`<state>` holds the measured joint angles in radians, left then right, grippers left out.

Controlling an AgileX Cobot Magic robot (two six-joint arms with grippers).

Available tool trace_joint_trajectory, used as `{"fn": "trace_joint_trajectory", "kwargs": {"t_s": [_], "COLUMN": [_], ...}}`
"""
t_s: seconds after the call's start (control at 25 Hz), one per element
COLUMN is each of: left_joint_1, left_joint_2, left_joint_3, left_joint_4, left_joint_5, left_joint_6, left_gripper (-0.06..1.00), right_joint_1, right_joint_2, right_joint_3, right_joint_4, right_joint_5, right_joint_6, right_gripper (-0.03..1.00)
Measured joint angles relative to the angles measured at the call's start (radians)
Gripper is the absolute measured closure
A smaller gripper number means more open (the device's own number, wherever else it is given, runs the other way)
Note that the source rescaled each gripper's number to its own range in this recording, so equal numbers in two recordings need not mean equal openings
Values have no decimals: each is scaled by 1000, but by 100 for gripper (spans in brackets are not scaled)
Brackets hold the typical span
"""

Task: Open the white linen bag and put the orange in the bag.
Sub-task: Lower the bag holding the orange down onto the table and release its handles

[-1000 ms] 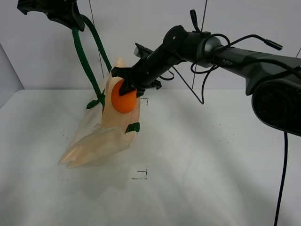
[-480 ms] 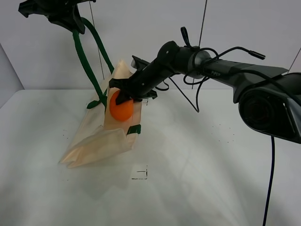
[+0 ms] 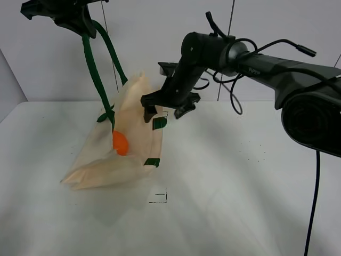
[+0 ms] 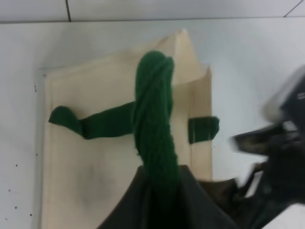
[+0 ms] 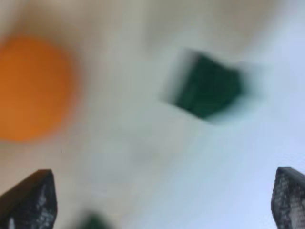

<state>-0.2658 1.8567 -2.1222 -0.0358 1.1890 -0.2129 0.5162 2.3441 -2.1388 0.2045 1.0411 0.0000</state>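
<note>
Our right gripper (image 3: 164,109) hangs spread and empty, the orange (image 3: 120,143) below it inside the white linen bag (image 3: 136,101). Our left gripper (image 3: 81,25) clamps the bag's green strap (image 3: 95,74)

White table (image 3: 240,186), small black marks (image 3: 158,198); plain pale wall (image 3: 48,64) behind.

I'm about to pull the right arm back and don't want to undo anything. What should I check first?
1. Orange let go: ok. The right gripper is open and empty, with the orange well below it.
2. Orange in the white linen bag: ok. It sits within the open mouth.
3. Mouth held open: ok. The left gripper is shut on the green strap, lifted high.
4. Right gripper clear of the cloth: cannot tell. One finger overlaps the bag's edge in the high view.
</note>
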Motion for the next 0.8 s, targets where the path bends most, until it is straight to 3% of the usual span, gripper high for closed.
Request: {"fn": "trace_joint_trajectory", "kwargs": {"t_s": [0.08,0.16,0.36,0.8], "left_joint_1": [0,0,0,0], "left_joint_2": [0,0,0,0], "left_joint_3": [0,0,0,0], "left_joint_4": [0,0,0,0], "left_joint_5": [0,0,0,0], "left_joint_6": [0,0,0,0], "left_gripper": [94,94,94,94], "right_joint_1": [-12,-36,-131,-442], "right_joint_2": [-5,-5,-4,-4], "right_joint_3": [-26,-33,-33,-33], "right_joint_4": [-124,-172,-183,-221], "right_joint_5": [69,97,116,166], "right_joint_6": [50,64,61,38], "right_gripper": [-3,-3,-3,-3]}}
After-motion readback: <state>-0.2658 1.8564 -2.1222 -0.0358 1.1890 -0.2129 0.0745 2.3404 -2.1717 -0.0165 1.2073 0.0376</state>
